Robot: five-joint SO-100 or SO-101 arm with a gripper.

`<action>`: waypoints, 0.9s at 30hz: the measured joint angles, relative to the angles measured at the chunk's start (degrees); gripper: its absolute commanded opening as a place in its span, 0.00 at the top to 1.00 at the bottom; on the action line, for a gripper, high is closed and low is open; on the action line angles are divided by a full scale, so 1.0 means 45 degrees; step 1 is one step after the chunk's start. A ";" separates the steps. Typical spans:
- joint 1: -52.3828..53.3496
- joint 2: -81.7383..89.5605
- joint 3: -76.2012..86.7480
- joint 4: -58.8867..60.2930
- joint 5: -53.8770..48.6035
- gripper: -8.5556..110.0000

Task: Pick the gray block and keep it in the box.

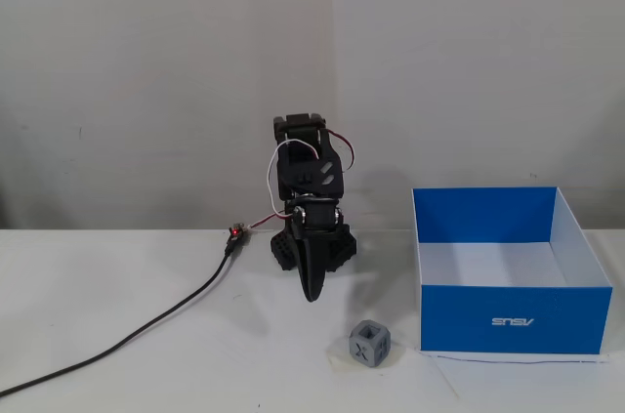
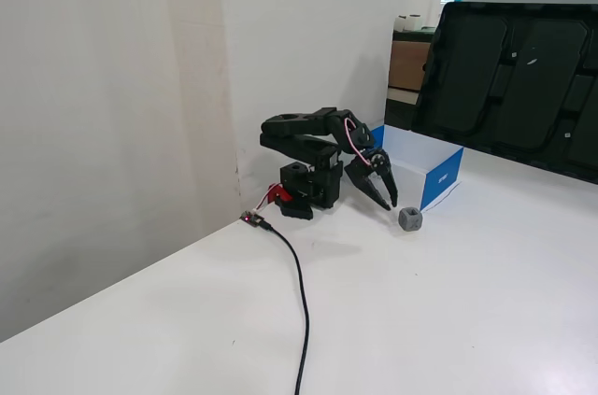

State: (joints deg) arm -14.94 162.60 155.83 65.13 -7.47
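Note:
The gray block, a small cube with X cutouts, rests on the white table just left of the box's front corner in a fixed view. The box has a blue front and back, with white sides and floor, and it holds nothing I can see. My black gripper points down and forward with its jaws together and nothing held. Its tip hangs a little above the table, behind and to the left of the block, apart from it.
A black cable runs from the arm's base across the table toward the front left. A wall stands right behind the arm. A large black case leans beyond the box.

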 measured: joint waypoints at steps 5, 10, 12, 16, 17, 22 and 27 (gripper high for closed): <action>-0.0391 -0.0918 -0.0371 -0.0254 -0.0820 0.92; -0.0781 -0.1582 -0.0762 -0.0410 -0.1152 0.92; -0.0840 -0.2051 -0.1094 -0.0410 -0.1152 0.91; -0.0801 -0.3574 -0.2090 -0.0410 -0.1152 0.90; -0.0781 -0.3984 -0.2305 -0.0410 -0.1152 0.87; -0.0781 -0.5801 -0.3164 -0.0371 -0.1191 0.78; -0.0840 -0.7441 -0.4121 0.0410 -0.1855 0.73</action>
State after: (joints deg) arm -18.72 129.11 137.29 66.97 -15.82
